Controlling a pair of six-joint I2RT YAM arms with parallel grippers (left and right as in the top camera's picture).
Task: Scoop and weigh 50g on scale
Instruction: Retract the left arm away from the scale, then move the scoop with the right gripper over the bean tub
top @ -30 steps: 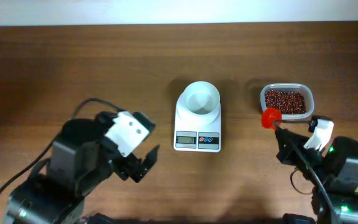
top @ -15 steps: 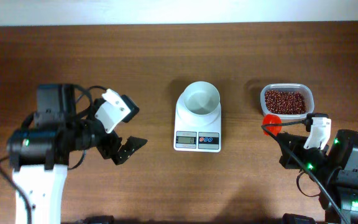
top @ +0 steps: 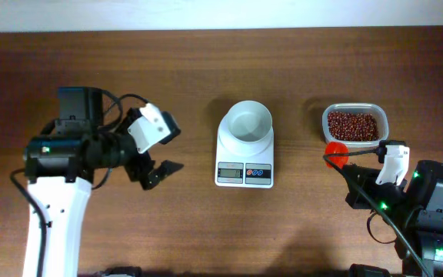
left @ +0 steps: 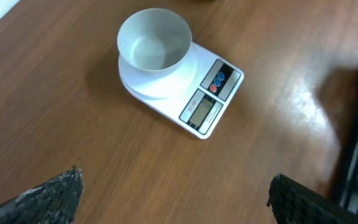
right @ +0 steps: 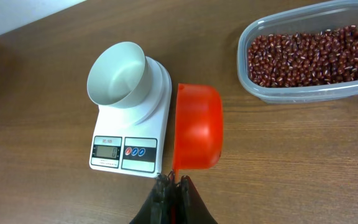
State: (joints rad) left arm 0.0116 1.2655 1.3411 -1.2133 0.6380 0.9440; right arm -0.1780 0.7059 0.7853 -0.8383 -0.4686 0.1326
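Observation:
The white scale (top: 244, 158) sits mid-table with a round white bowl (top: 249, 121) on its platform; both also show in the left wrist view, scale (left: 207, 102) and bowl (left: 154, 40), and in the right wrist view, scale (right: 129, 146) and bowl (right: 117, 74). My right gripper (right: 174, 182) is shut on the handle of a red scoop (right: 197, 127), which looks empty and hangs over the wood between scale and bean tub; overhead the scoop (top: 336, 149) is just below the tub. My left gripper (top: 162, 168) is open, left of the scale, holding nothing.
A clear plastic tub of red beans (top: 353, 125) stands to the right of the scale, also seen in the right wrist view as the tub (right: 309, 53). A pale wall edge runs along the table's far side.
The left arm has swung down and back toward the left, its open gripper now a little farther from the scale. The right gripper with the scoop shifted slightly down and has since held still.

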